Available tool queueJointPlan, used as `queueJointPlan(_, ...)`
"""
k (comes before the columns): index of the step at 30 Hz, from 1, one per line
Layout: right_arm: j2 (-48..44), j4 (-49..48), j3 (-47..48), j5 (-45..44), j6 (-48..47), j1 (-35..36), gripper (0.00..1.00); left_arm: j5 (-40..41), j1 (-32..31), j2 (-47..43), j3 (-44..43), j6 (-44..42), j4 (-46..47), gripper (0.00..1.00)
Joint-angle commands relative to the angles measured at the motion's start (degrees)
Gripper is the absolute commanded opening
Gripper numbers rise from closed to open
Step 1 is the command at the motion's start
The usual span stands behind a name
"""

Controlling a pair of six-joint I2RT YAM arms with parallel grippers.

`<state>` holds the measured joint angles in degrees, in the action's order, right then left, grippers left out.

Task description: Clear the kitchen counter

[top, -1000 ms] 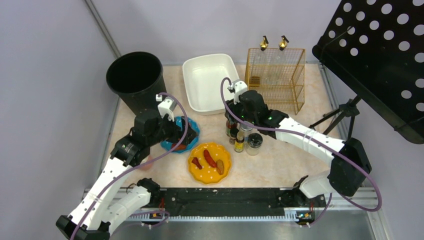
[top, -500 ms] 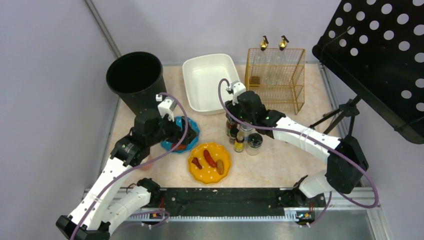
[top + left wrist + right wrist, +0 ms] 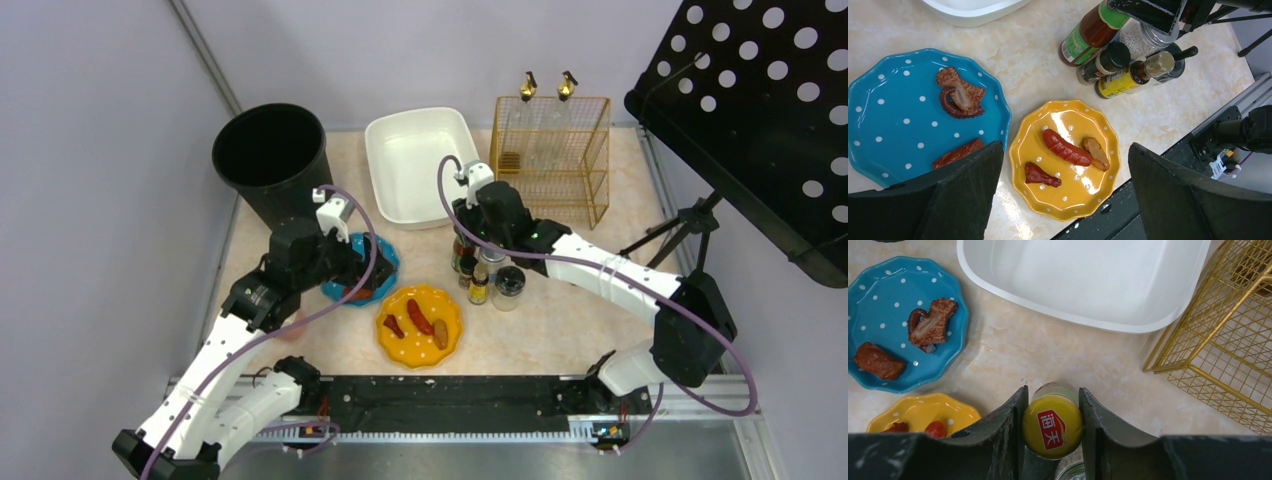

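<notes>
Right wrist view: the bottle (image 3: 1052,426) shows me only its yellow cap; the body is hidden below it, between the right fingers (image 3: 998,445). They press the cap. The basin (image 3: 1088,285) and basket (image 3: 1220,340) are cut off by the frame edges.

Top view: the left arm (image 3: 290,265) covers most of the blue plate (image 3: 387,256). The bottle labels are too small to read.

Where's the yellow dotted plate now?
Top view: the yellow dotted scalloped plate lies near-centre on the beige marbled kitchen counter, blue dotted plate to its left, condiment bottles to its right.
</notes>
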<state>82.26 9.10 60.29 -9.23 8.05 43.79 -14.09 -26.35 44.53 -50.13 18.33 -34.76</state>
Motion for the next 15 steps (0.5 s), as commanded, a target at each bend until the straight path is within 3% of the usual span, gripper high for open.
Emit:
queueJointPlan(1, -2.6, -3.5, 4.9, -1.8, 1.5, 0.7, 0.00, -0.7, -0.2, 0.3, -0.2, -0.4, 1.1, 0.99)
queueJointPlan(15, -4.9, -0.7, 17.9, -6.3, 0.2, 0.5, 0.00, -0.8, -0.1, 0.4, -0.1, -0.3, 1.2, 0.99)
